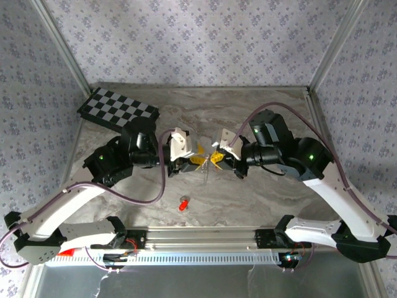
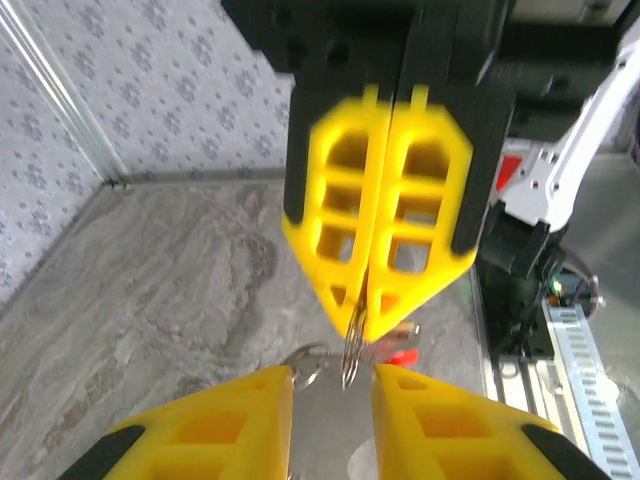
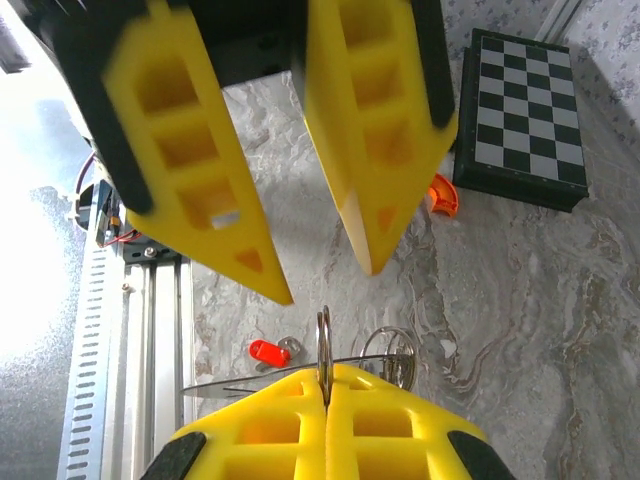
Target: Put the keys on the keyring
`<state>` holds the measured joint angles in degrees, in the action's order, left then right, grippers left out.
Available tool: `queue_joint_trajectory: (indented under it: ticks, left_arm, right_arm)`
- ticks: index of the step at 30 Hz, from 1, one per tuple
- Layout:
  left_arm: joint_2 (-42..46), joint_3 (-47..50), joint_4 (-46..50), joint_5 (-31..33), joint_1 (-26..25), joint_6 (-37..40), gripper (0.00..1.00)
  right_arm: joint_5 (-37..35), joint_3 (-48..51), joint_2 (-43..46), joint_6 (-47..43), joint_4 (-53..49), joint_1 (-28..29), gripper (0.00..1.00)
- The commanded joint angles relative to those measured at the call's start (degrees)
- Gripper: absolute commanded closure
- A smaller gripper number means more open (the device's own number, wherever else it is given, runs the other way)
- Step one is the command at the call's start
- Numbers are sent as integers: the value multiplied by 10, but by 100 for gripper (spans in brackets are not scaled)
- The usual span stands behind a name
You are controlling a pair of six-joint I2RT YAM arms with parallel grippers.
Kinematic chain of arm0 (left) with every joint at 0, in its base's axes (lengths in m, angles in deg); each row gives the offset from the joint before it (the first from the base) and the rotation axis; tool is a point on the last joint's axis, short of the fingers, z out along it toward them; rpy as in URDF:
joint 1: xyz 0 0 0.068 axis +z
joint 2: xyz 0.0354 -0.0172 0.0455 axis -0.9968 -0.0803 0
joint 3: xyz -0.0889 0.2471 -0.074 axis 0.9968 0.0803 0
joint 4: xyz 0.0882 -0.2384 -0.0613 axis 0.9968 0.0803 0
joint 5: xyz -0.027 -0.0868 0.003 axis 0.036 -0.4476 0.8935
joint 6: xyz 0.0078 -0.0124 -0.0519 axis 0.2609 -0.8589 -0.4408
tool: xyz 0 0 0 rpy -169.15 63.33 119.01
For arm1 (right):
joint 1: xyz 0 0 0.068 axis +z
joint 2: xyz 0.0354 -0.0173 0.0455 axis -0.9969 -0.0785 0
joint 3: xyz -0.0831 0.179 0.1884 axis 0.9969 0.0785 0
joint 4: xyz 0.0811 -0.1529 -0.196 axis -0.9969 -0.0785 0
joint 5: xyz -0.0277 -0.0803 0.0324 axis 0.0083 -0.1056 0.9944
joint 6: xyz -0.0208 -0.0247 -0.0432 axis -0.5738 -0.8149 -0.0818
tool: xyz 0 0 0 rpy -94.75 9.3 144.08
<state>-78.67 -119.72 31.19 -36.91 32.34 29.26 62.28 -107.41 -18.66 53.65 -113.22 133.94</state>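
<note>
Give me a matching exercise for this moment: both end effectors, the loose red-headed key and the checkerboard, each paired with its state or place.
Things:
1. right end effector
2. left end effector
3. red-headed key
4. checkerboard

States or places:
A. lying loose on the table, near the arm bases
B. fingers apart, holding nothing
C. closed on the keyring
D. at the far left of the table

Pairs: 1-C, 2-B, 3-A, 4-D
</note>
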Motion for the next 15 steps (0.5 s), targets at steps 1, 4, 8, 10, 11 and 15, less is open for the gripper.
queue_joint_trajectory:
  ticks: [1,4,8,10,11,15]
  left_arm:
    - [-3,-18,29,-6,-5,28,73]
    - [-5,-12,17,-11,-5,23,73]
    - [-6,-3,-5,-26,-5,12,72]
    - [-9,-1,-12,-29,-5,9,72]
    - [-12,0,-14,-31,-5,7,72]
    - [-19,7,-33,-43,-5,-4,75]
  right_arm:
    - [-5,-22,-5,-16,-21,6,100]
    - [0,-19,-7,-14,-15,7,100]
    - [3,-18,-11,-15,-15,8,100]
    - [6,-16,-10,-15,-12,8,100]
    - [7,-15,-11,-15,-12,8,100]
    - [13,-10,-12,-12,-7,8,100]
